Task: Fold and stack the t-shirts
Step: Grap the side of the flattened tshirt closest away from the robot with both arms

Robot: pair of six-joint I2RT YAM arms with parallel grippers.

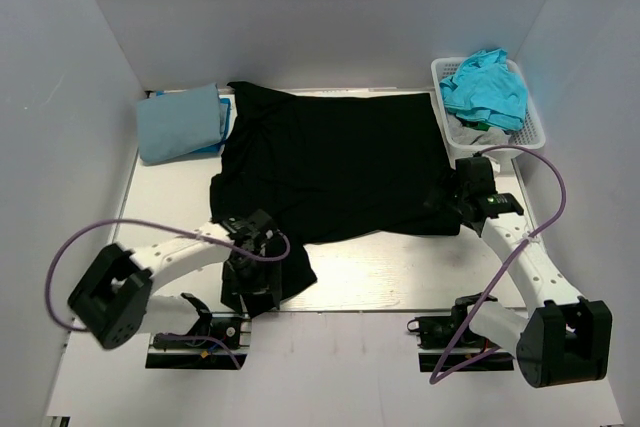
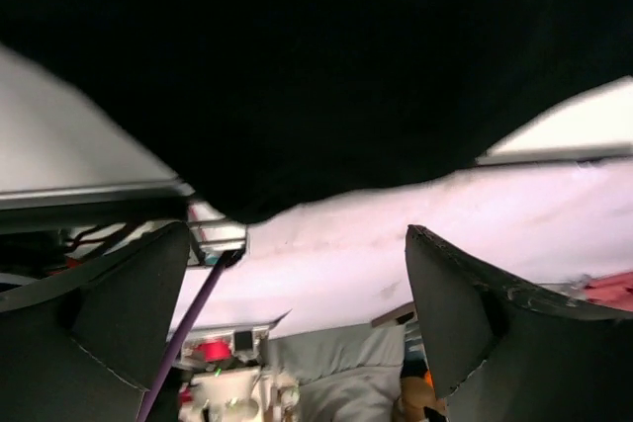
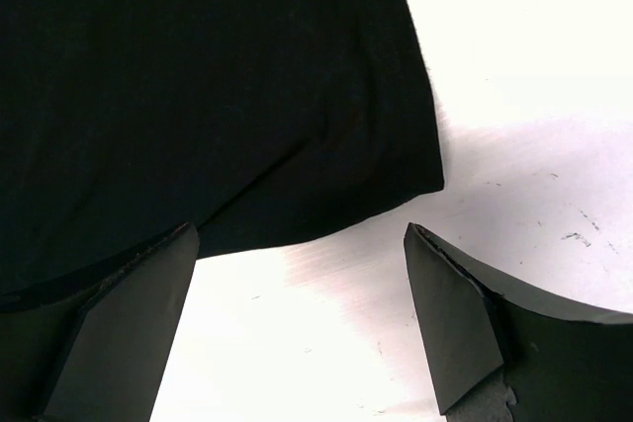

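Black shirt spread mid-table. Left gripper wide, nothing btwn fingers, at its near-left corner; right gripper wide too, at near-right corner (from above both blur into dark cloth). Turquoise shirt partly hidden in basket.

Black on black: from the top camera I cannot make out the fingertips of the left tool or right tool against the black t-shirt. My left wrist view shows that shirt blurred and cut off at three edges. In the basket, a grey garment lies mostly buried under the turquoise t-shirt. Beneath the light blue t-shirt, only a brighter blue strip shows.
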